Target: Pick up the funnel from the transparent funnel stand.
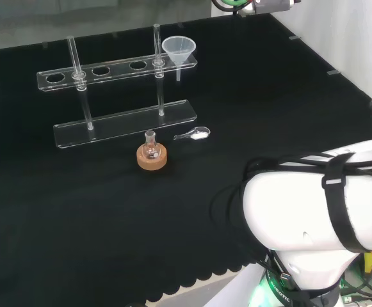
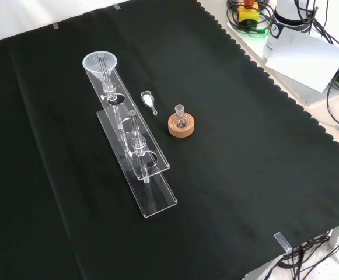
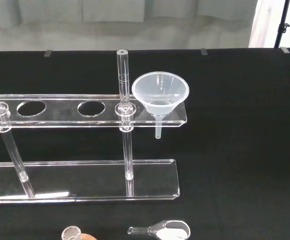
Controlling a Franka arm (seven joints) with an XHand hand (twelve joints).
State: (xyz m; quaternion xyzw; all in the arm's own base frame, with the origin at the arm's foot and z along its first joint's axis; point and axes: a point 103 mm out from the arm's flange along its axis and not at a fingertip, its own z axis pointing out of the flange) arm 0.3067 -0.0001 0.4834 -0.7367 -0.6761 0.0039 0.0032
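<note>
Clearly I'm at the approach step: the clear plastic cone-shaped funnel [image 1: 179, 50] sits untouched in the end hole of the transparent acrylic funnel stand [image 1: 118, 70], so next I must bring the hand, whose fingers I cannot judge, over its rim.

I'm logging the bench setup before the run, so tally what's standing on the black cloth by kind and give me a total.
Clear plastic funnel: 1
Transparent funnel stand with two posts: 1
Small round glass flask: 1
Brown cork ring stand under the flask: 1
Small clear scoop holding white powder: 1
Total: 5
</note>
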